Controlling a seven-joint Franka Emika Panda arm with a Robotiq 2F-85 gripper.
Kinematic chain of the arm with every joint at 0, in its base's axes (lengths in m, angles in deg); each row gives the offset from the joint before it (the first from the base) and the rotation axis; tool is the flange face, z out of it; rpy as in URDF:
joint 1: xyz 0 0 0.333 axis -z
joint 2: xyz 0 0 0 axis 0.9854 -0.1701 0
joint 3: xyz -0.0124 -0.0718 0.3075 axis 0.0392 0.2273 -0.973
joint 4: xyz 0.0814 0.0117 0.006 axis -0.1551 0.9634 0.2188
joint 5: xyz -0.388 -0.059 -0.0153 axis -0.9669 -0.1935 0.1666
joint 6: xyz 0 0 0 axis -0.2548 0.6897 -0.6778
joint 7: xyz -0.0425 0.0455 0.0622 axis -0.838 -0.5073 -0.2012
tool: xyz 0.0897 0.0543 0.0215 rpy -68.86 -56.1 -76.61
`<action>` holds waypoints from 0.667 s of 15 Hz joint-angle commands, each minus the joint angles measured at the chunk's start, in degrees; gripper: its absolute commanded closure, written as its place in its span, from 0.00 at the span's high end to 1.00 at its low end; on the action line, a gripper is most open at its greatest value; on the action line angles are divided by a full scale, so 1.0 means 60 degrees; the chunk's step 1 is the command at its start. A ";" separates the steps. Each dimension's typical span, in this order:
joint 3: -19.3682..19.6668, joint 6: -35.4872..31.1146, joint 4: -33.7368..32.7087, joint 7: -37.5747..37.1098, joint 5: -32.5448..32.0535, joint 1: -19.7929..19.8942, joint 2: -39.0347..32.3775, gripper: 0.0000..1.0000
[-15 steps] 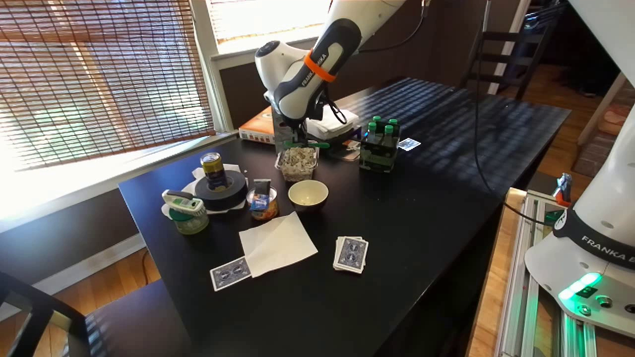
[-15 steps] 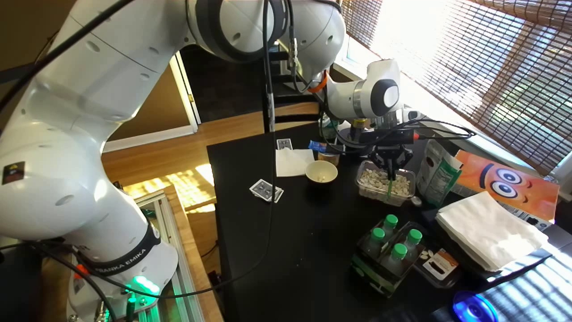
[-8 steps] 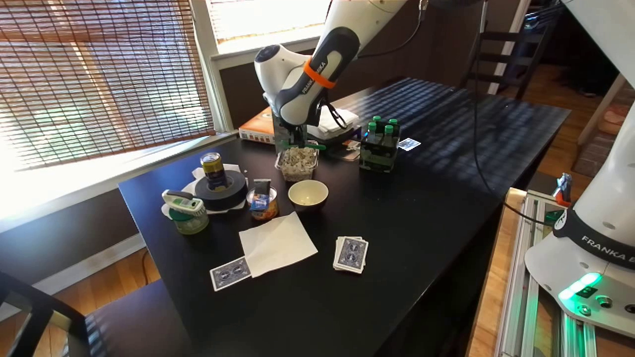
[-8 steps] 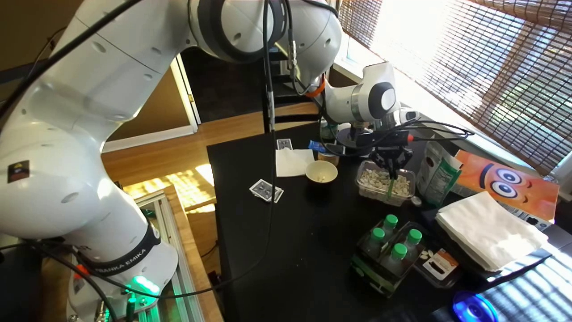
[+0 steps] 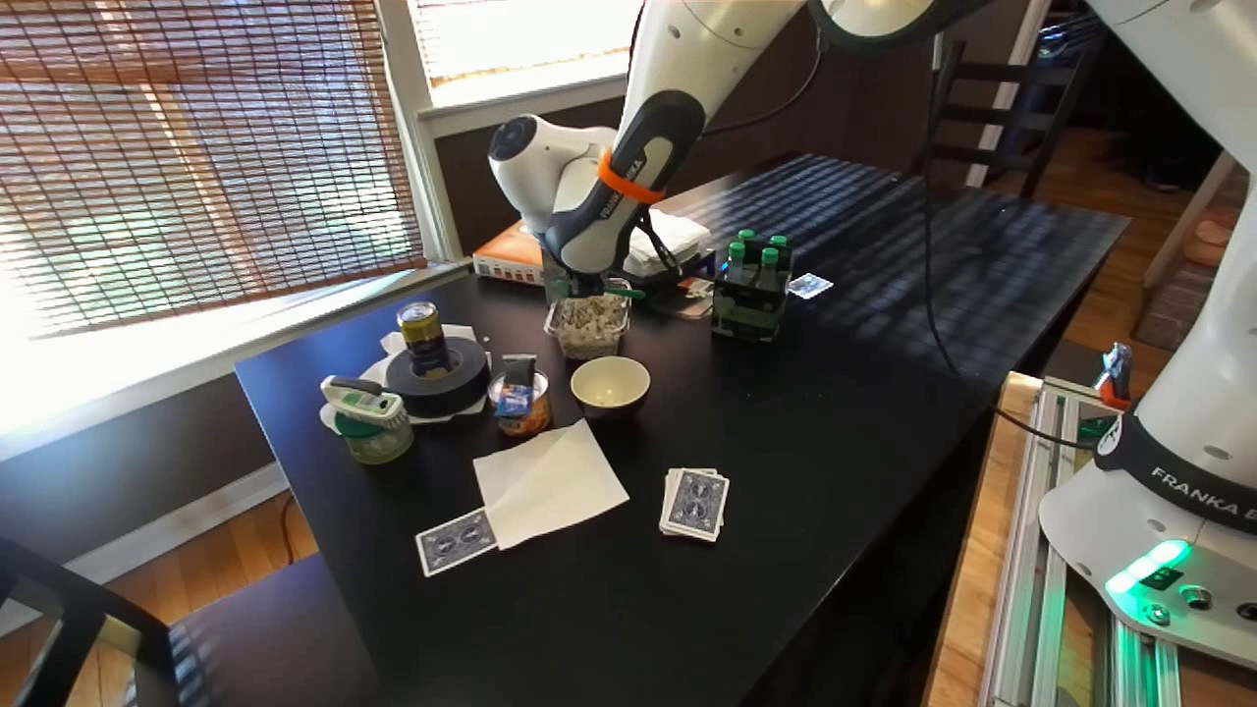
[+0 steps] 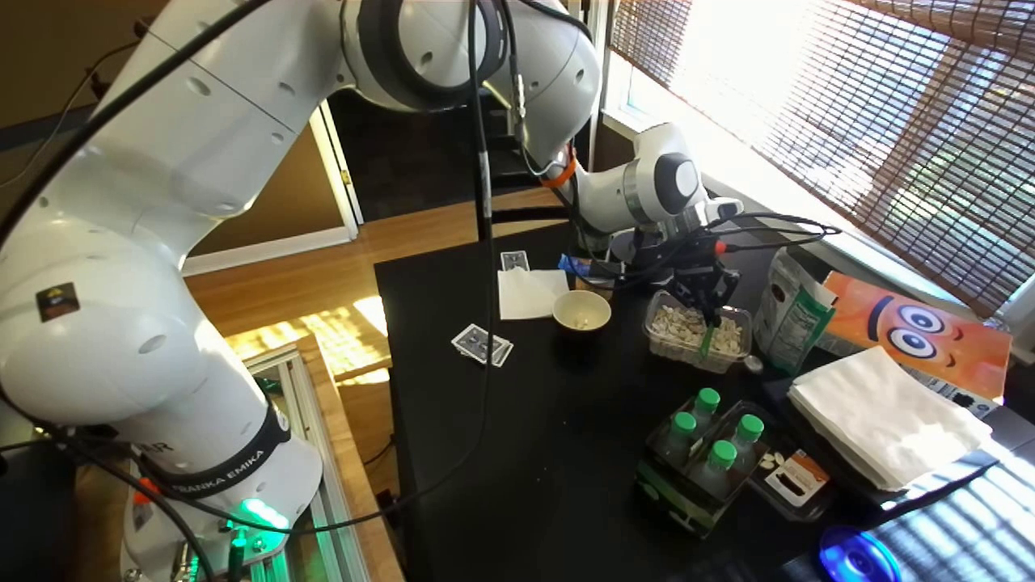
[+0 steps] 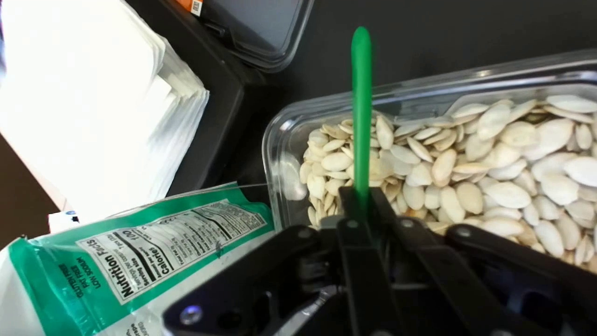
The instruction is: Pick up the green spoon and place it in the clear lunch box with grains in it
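Note:
The green spoon is held by its stick-like handle between the fingertips of my gripper. It also shows in both exterior views, as a green strip and as a tilted one. The spoon's other end is hidden behind the gripper. The clear lunch box with pale beige grains lies under the gripper, and the handle crosses above its rim. The box also shows in both exterior views. My gripper is just above the grains, near one end of the box; I cannot tell whether the spoon touches them.
A cream bowl stands beside the box. A green-and-white pouch, an orange box and a napkin stack are on the other side. A carrier of green-capped bottles and a flat container are nearby.
The wrist has tilted and come lower, while the fingertips stay over the same end of the box. The spoon has tilted slightly and stays in the gripper.

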 commanded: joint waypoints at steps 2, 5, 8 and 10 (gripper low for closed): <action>0.0395 0.0021 -0.0555 -0.0767 -0.0752 -0.0357 -0.0528 0.02; 0.0477 0.0109 -0.0734 -0.1070 -0.1046 -0.0481 -0.0635 0.02; 0.0444 0.0256 -0.0873 -0.1219 -0.1172 -0.0517 -0.0769 0.02; 0.0211 0.0353 -0.0871 -0.0988 -0.1034 -0.0392 -0.0726 0.34</action>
